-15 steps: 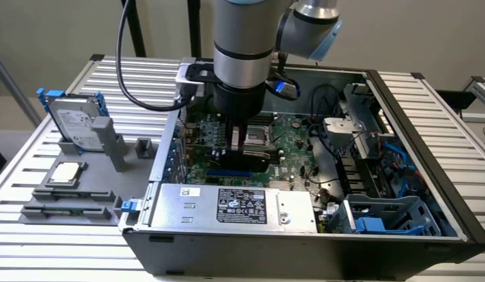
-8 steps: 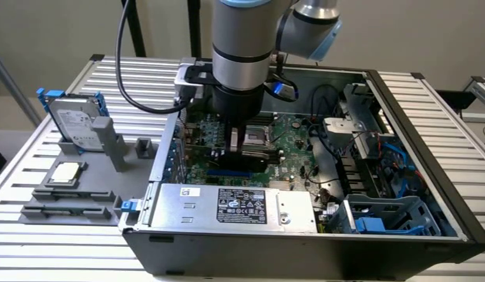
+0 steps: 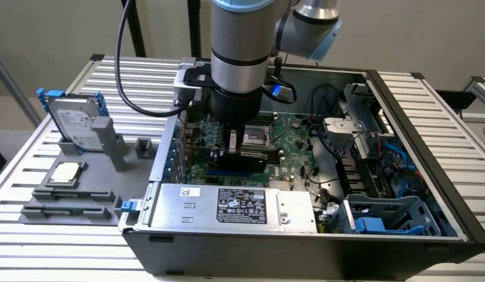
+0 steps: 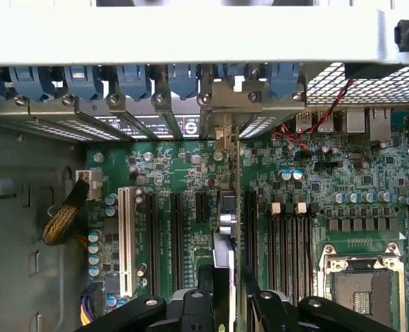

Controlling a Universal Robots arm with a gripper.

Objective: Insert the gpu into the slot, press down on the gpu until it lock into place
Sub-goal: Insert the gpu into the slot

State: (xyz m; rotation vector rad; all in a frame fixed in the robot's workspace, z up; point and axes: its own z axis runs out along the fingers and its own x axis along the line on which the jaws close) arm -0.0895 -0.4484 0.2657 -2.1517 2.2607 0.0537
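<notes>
The gpu (image 4: pixel 224 238) shows edge-on in the wrist view as a thin upright card between the black expansion strips. Its metal end (image 4: pixel 222 131) reaches the case's rear bracket row. My gripper (image 4: pixel 226 280) is shut on the gpu, with one black finger (image 4: pixel 204 287) on each side. In the exterior view the gripper (image 3: pixel 244 154) hangs low inside the open case, holding the black card (image 3: pixel 256 160) just above the board. A piece of the bright-blue slot (image 3: pixel 225 174) shows right below the card. I cannot tell whether the card's lower edge sits in the slot.
The grey power-supply box (image 3: pixel 235 205) lies along the case's near wall. The silver processor socket (image 4: pixel 367 287) and black memory strips (image 4: pixel 291 242) sit beside the card, and a white connector (image 4: pixel 126 238) on its other side. A hard drive (image 3: pixel 76 123) stands outside the case.
</notes>
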